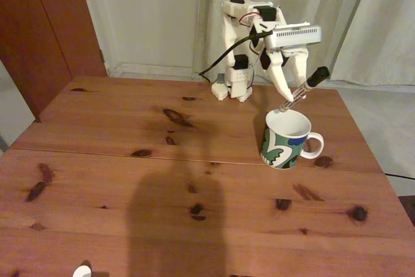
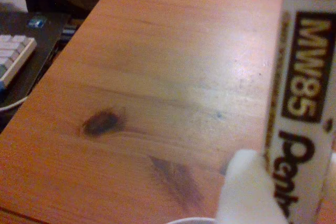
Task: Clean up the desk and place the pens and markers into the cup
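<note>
Marker [image 1: 305, 91] tilted over the cup, our reddish-brown bench [image 1: 130, 180] knotted and seamed, our white arm [image 1: 249, 50] at its far edge, patterned cup [image 1: 285, 139] at right in the fixed view, our claw [image 1: 290, 97] closed on the marker's lower barrel just above the rim, black cap uppermost, dark print on the barrel close in the wrist view

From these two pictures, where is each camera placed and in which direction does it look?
Fixed view: stands off the near side of the desk, raised, looking across it toward the curtain; it shows the white arm, its gripper holding the marker tilted over the cup.
Wrist view: rides on the gripper, looking down along the marker at the wood; a white finger shows at the bottom, a keyboard beyond the desk's left edge.
Shared: marker, desk, cup rim.
</note>
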Controlling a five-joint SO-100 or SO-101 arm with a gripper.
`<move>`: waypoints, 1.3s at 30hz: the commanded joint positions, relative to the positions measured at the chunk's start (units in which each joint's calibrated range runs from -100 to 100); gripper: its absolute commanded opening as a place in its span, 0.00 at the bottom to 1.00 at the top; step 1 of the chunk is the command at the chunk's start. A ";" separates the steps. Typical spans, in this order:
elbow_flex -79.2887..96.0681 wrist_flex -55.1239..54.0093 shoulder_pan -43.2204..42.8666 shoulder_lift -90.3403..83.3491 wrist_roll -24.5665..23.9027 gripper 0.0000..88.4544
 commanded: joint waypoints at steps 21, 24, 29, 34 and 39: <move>2.13 -7.75 -0.18 -2.36 -2.01 0.12; 2.13 -7.75 0.06 -2.36 -2.01 0.12; 2.13 -7.75 2.23 -2.36 -2.01 0.12; 2.13 -8.26 3.68 -2.86 -2.01 0.06; 4.29 -8.26 4.24 -11.88 -2.06 0.01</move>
